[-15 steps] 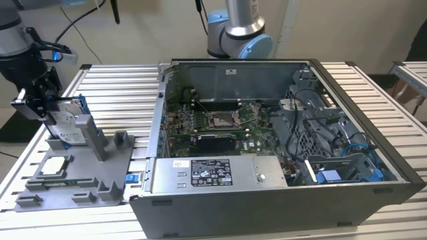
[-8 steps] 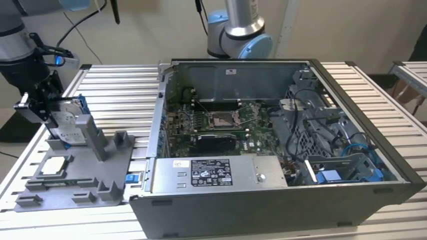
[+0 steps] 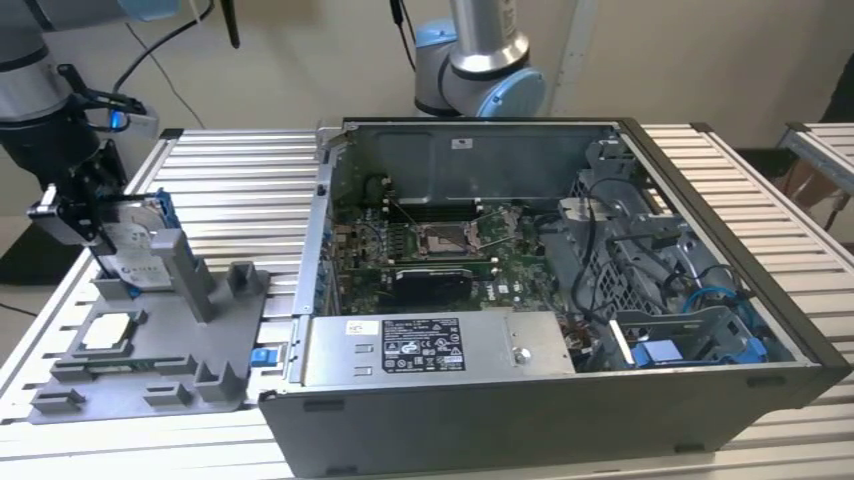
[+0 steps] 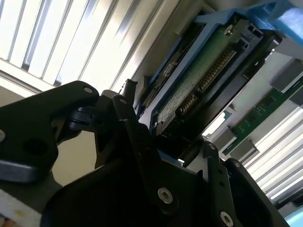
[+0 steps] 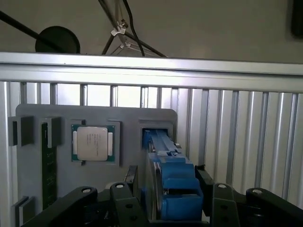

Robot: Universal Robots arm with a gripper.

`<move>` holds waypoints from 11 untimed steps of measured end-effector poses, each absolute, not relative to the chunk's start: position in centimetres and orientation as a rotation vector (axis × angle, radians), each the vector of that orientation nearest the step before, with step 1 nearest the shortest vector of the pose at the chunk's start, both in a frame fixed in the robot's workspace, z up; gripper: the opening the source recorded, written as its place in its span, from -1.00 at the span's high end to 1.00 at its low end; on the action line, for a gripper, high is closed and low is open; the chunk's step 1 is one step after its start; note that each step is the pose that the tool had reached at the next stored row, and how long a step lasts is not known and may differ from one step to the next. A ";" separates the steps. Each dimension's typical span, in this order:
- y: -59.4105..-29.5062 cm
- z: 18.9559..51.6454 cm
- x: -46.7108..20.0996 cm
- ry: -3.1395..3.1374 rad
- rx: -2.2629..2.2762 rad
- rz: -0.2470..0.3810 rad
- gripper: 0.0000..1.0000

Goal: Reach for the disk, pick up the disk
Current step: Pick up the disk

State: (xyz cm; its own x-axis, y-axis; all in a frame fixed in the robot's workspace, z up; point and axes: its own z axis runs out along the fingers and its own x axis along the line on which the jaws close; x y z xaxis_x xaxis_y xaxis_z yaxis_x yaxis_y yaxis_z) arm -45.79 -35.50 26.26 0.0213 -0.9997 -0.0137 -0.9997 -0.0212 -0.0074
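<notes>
The gripper hangs over the gray fixture on the worktop, fingers spread astride the disk (upright in its slot, not yet lifted). The reach looks complete; the grasp calls for a square squeeze.

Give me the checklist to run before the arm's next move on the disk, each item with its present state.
1. Tool straddles the disk in the first wrist view: ok.
2. Tool clamped on the disk: not yet.
3. Disk stands upright in a slot of the gray fixture: ok.
4. Square chip lies on the fixture beside the disk, apart from the tool: ok.
5. Computer case, on the exterior view's right of the fixture, is clear of the tool: ok.
</notes>
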 end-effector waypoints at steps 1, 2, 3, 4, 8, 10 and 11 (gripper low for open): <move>-35.5 26.4 -45.8 2.187 -2.234 0.008 -1.00; -35.5 26.5 -45.8 2.187 -2.234 0.010 -1.00; -35.5 26.5 -45.8 2.186 -2.233 0.011 -1.00; -35.5 26.5 -45.8 2.186 -2.233 0.012 -1.00; -35.6 26.5 -45.8 2.186 -2.233 0.012 -1.00; -35.7 26.5 -45.8 2.186 -2.233 0.012 -1.00; -35.8 26.5 -45.8 2.186 -2.233 0.012 -1.00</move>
